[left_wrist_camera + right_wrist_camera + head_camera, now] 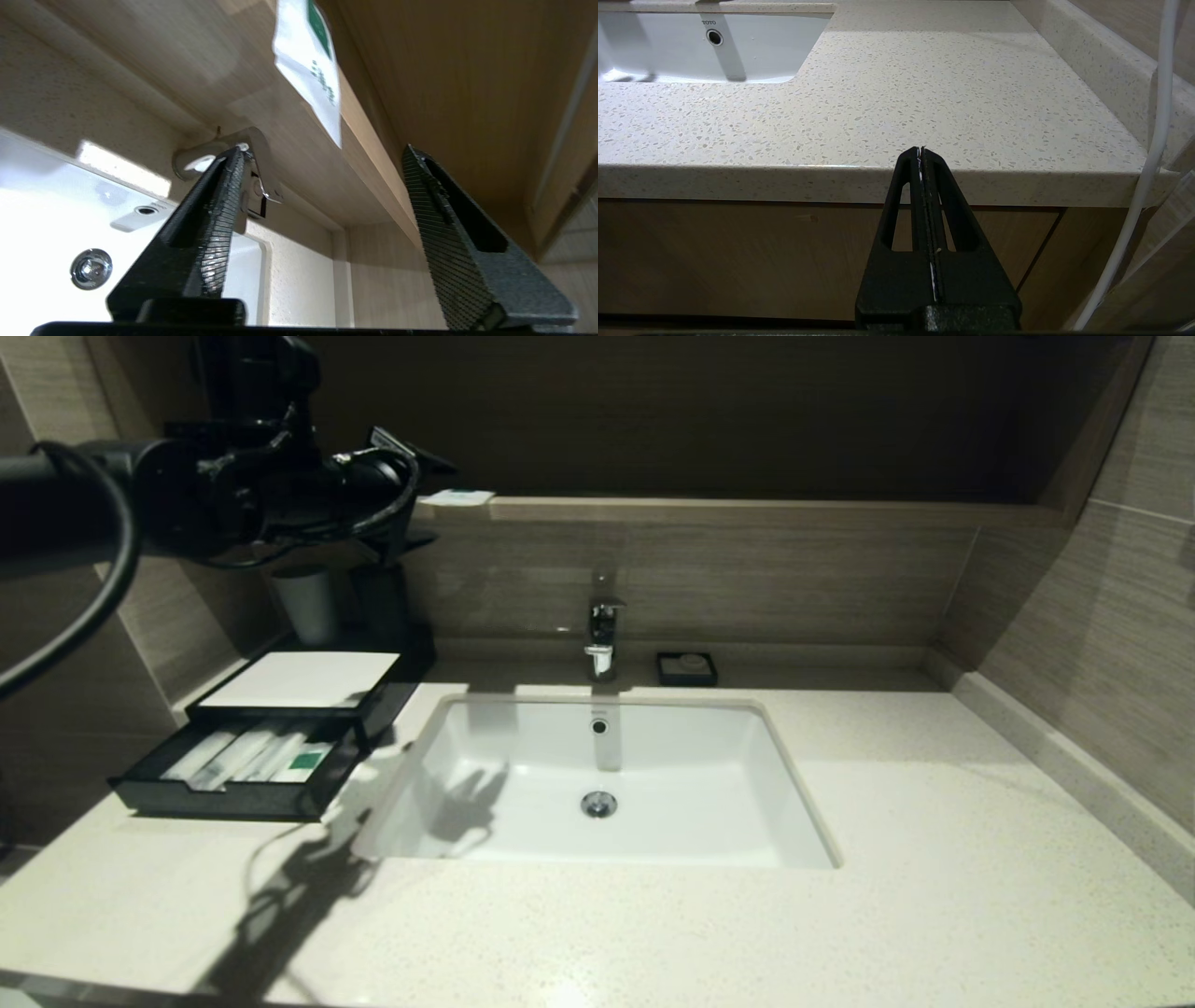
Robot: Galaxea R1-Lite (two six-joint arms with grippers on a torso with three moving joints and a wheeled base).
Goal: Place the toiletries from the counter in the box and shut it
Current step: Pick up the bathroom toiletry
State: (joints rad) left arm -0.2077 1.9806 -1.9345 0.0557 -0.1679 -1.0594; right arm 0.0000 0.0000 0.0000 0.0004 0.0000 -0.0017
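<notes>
A flat white sachet with a green mark (462,497) lies on the brown wood-grain ledge (747,511), overhanging its front edge. It also shows in the left wrist view (310,65). My left gripper (431,499) is raised to the ledge's height, open and empty. It stands just short of the sachet, one finger (444,224) above the ledge line and one below. The black box (308,679) with the white top stands at the left, and its drawer (233,793) is pulled out and holds several white packets. No other pouch shows on the ledge. My right gripper (923,150) is shut, low before the counter's front edge.
A white sink (597,784) with a chrome faucet (604,635) fills the middle of the speckled counter (934,859). A small black soap dish (686,668) sits behind it. A white cup (305,602) and a dark cup stand behind the box. Tiled walls close both sides.
</notes>
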